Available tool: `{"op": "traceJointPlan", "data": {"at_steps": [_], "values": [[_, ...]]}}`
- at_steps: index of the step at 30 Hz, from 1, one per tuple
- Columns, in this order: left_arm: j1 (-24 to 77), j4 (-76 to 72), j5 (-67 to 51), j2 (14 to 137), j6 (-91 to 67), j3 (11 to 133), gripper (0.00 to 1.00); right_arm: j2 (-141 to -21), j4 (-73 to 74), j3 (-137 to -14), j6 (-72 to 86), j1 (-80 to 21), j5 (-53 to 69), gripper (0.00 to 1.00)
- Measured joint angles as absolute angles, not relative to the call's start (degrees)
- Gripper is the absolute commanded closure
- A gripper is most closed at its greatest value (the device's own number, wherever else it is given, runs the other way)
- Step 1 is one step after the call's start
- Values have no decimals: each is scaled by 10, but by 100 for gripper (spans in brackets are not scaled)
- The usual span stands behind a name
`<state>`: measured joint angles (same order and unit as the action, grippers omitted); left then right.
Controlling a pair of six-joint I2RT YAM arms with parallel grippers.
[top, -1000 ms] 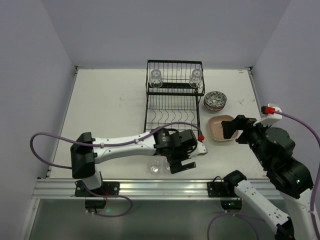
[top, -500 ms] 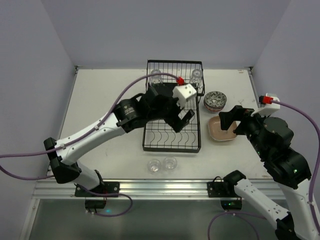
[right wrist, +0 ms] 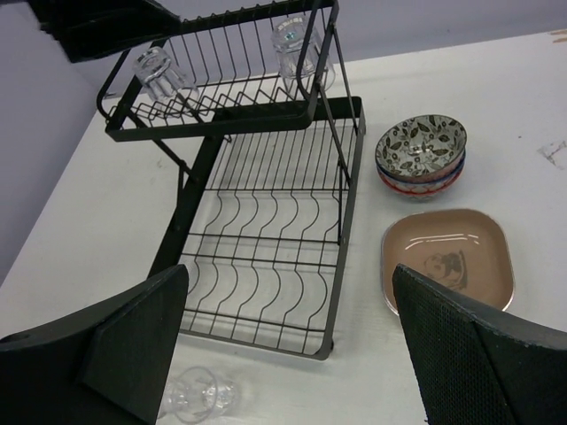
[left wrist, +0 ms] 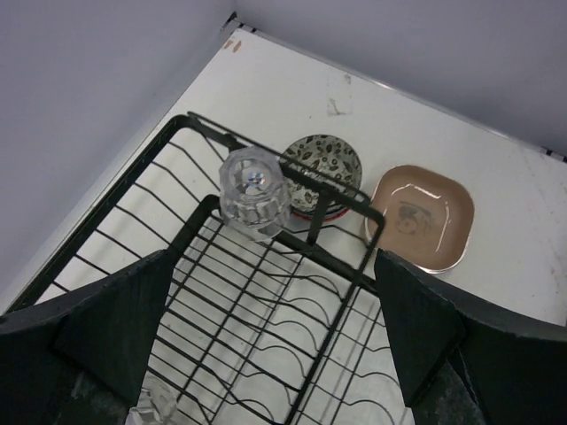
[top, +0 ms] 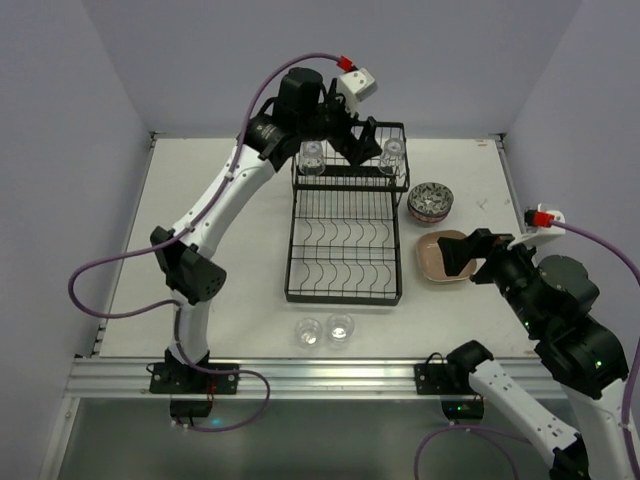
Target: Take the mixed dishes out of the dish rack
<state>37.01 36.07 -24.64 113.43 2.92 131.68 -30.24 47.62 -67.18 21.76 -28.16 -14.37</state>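
Two glasses [top: 340, 327] on table [top: 220, 230], near edge. Right jaws wide, empty, above one brown plate [top: 432, 258]. Bowl stack [top: 430, 202], apparently three, beside dish rack [top: 345, 245]. Two more glasses [top: 312, 157] on upper shelf; left jaws wide, empty, over them.

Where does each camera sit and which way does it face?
Top external: high behind the robot, looking down on the dish rack; left arm and right arm show.
Left wrist: over the rack, looking down at a glass; open left claw.
Right wrist: near right, facing the rack; open right claw.
Both wrists share the bowls and brown plate.
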Motion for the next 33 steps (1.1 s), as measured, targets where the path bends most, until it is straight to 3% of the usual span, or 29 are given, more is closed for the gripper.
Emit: {"op": "traceJointPlan", "data": {"at_steps": [11, 21, 33], "values": [[338, 279, -352, 1275, 110, 1337, 0, -296, 490, -671, 215, -282, -108, 1], [334, 195, -386, 1303, 113, 1336, 1, -266, 504, -665, 215, -282, -93, 1], [334, 131, -406, 1352, 79, 1342, 15, -250, 514, -650, 213, -282, -84, 1]]}}
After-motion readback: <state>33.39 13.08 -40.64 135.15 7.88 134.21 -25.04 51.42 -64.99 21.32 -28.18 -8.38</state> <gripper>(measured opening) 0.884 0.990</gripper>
